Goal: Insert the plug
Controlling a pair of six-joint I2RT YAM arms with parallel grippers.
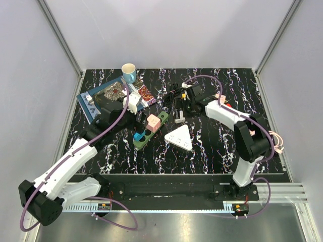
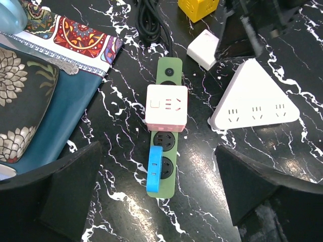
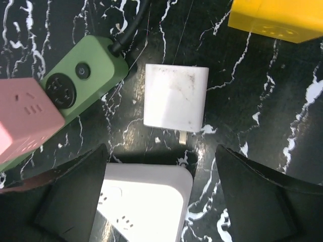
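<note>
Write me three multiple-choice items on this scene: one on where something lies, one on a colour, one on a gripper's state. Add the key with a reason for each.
1. Where is the white plug?
A. Flat on the table, beside the green power strip's switch end.
B. Pushed into a socket.
C. Held off the table between fingers.

2. What colour is the flat plug at the strip's end away from the cable?
A. Red.
B. Blue.
C. Grey.

3. How does the right gripper stand?
A. Shut on the white plug.
B. Shut on nothing.
C. Open, touching nothing.

Key: 1 A, its prong end lies bare on the marble; 2 B, it shows bright blue in the left wrist view; 3 C, both fingers stand wide apart, short of the plug.
</note>
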